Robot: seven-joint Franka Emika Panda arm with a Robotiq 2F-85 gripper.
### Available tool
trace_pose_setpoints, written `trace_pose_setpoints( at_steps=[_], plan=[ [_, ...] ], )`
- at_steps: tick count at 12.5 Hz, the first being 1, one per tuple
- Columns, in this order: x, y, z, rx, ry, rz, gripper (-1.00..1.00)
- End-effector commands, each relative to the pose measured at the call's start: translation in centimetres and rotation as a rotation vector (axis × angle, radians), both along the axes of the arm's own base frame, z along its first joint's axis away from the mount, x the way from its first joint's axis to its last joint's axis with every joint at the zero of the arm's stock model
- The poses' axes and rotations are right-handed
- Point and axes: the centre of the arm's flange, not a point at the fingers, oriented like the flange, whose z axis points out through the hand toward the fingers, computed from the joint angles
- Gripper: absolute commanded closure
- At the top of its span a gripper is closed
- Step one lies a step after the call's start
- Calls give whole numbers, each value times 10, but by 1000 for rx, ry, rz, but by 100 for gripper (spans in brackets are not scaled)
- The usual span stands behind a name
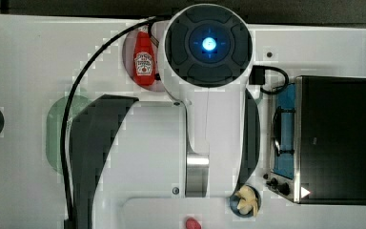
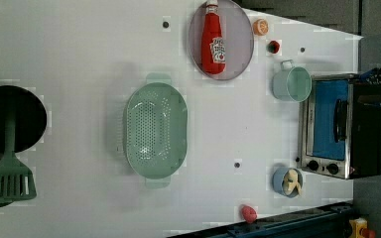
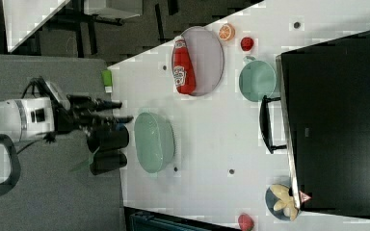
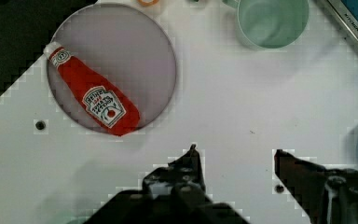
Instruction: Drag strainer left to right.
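White table (image 2: 79,59), pale green oval perforated strainer (image 2: 155,131), tab handles.

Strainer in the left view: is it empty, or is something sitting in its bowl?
Empty. The strainer sits upright with its perforated bowl bare all the way across.

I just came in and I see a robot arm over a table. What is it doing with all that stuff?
The robot's gripper is open and holding nothing, hanging above the white table. The pale green strainer sits empty on the table, not touched yet. Nearby, a ketchup bottle lies on a grey plate, and a teal mug stands beside a toaster oven.
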Motion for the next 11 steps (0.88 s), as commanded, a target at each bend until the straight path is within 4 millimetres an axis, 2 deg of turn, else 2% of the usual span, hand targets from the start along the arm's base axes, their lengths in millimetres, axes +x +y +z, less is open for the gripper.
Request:
trace_pose_setpoints(
  at_steps=[1,3,4,8,11],
  plan=[
    [-80,-37,90,-21,-19,-195,-60],
    [-78,-23,90,-15,-28,-170,-99],
    [-77,-3,90,-2,-26,-136,-100],
    [-81,110,74,-9,4,-2,-100],
    [-90,191,48,-37,21,-114,-100]
  ],
)
